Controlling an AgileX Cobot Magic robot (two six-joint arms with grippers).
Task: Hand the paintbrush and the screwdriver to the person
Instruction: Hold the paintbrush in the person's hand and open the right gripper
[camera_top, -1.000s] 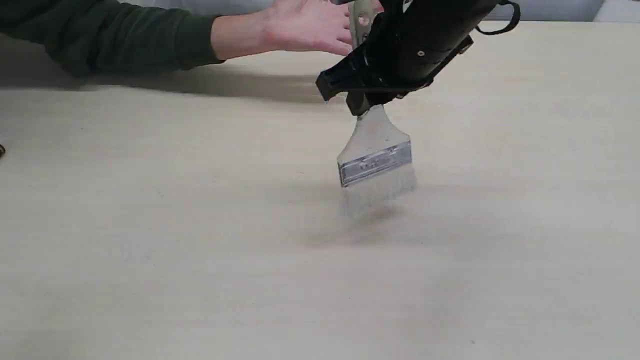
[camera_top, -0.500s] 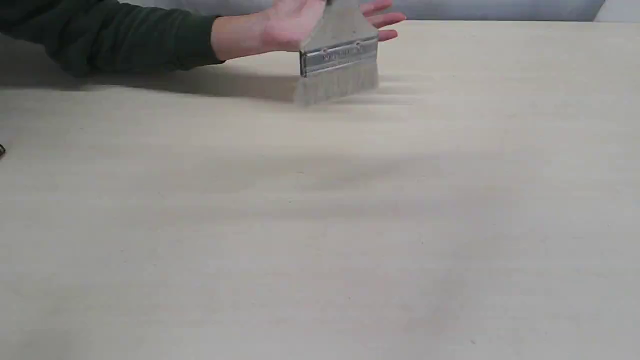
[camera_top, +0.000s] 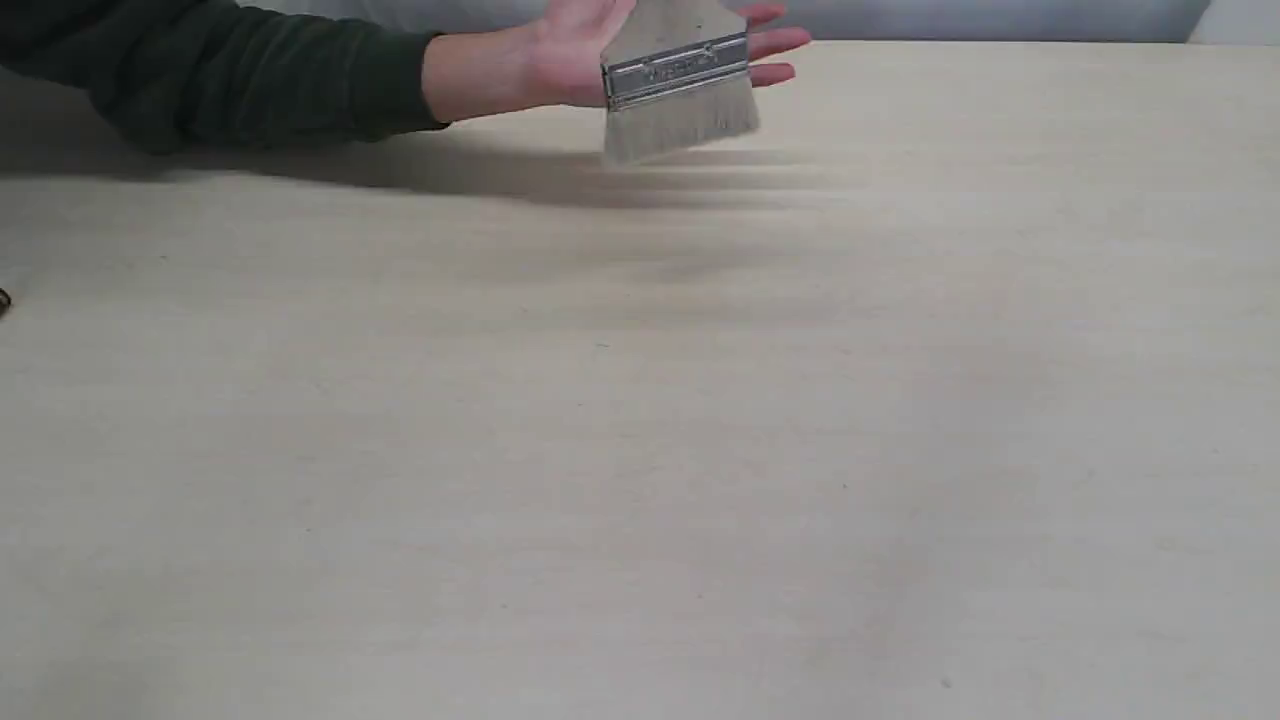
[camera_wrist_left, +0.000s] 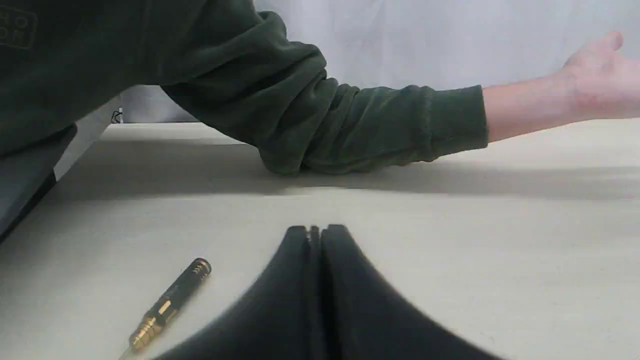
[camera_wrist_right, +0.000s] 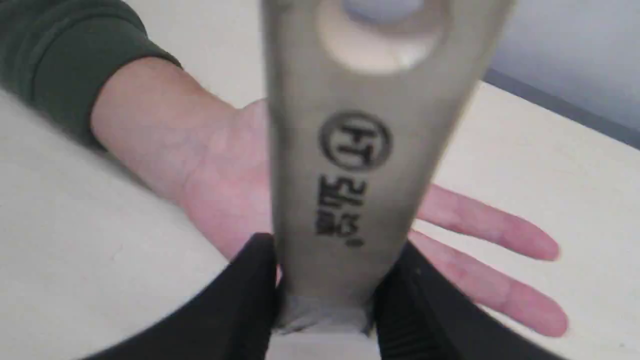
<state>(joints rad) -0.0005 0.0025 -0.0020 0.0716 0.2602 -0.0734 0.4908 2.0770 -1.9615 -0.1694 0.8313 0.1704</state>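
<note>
The paintbrush (camera_top: 680, 88) hangs bristles down at the far side of the table, just in front of the person's open hand (camera_top: 575, 50); its handle runs out of the exterior view's top. In the right wrist view my right gripper (camera_wrist_right: 326, 295) is shut on the pale wooden handle (camera_wrist_right: 357, 150), above the upturned palm (camera_wrist_right: 225, 170). The screwdriver (camera_wrist_left: 167, 304) lies flat on the table beside my left gripper (camera_wrist_left: 315, 231), which is shut and empty, apart from the tool. The person's dark green sleeve (camera_wrist_left: 320, 115) rests on the table beyond it.
The beige table (camera_top: 640, 450) spreads wide in front of the hand. A small dark tip at its far left edge (camera_top: 3, 300) is too small to identify. The person's forearm (camera_top: 230, 75) lies along the back left of the table.
The brush has risen from low over mid-table and moved back to the open hand. My right arm has left the exterior view's top. The hand has stayed put.
</note>
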